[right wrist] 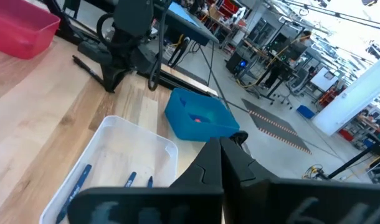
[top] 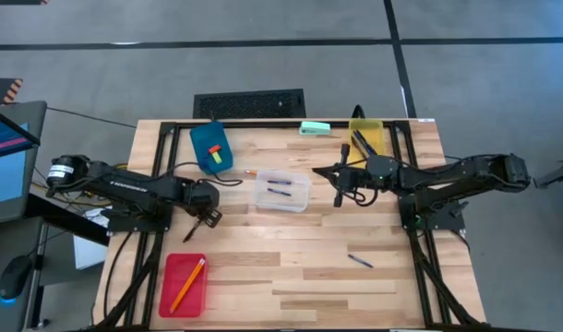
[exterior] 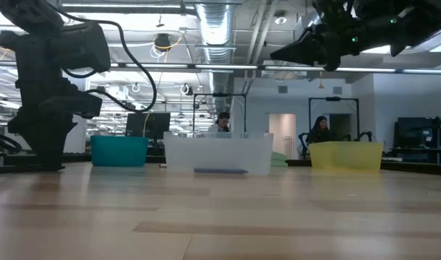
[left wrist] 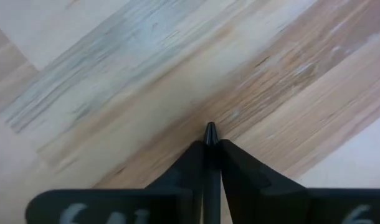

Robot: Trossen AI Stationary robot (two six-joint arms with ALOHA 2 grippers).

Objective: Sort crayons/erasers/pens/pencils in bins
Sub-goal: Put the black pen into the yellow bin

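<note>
Pens (top: 280, 185) in clear bin (top: 282, 193), pencils (top: 186, 284) in red bin (top: 184, 285)

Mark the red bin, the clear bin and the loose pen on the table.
red bin (top: 169, 297), high view, bare floor beside the pencil.
clear bin (top: 297, 196), high view, right rim.
loose pen (top: 360, 261), high view, middle of its shaft.

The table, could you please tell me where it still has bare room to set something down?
The widest bare patch of the table lies along the near edge, between the red bin and the loose pen. The back is crowded: blue bin, clear bin, yellow bin, and the right end effector between the latter two.
</note>
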